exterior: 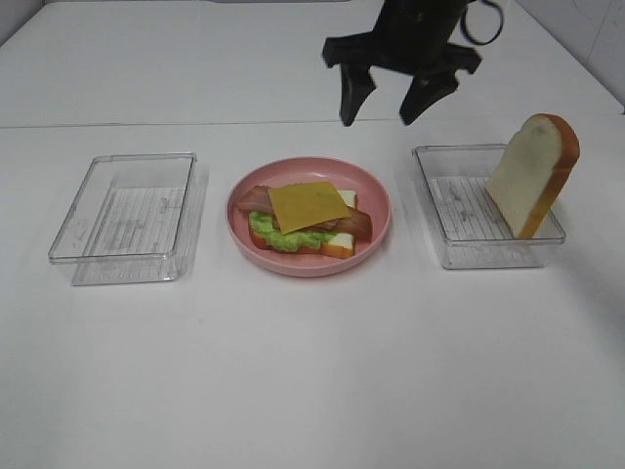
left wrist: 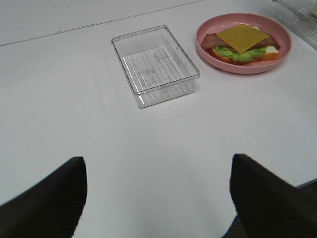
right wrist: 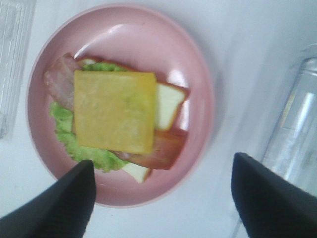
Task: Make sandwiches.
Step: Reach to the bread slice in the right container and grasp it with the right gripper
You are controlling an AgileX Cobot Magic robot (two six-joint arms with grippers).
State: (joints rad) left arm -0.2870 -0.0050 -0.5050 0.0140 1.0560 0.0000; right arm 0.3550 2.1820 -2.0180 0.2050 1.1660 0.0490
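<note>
Open-faced sandwich (exterior: 308, 220) on the pink plate (exterior: 376, 191), frame centre.
Right gripper (exterior: 389, 101) hangs wide and empty above it; left gripper (left wrist: 158, 198) wide too. Top bread slice (exterior: 533, 174) leans in the right-hand tray (exterior: 430, 210), likely next.

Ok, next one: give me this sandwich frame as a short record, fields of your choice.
plate: pink plate, centre of the table
stack on plate: bread slice, lettuce, bacon, cheese square on top
top slice: second bread slice leaning in the right tray, not yet added
left tray: nothing in it
right gripper: open, above the plate, holding nothing
left gripper: open, over bare table
</note>
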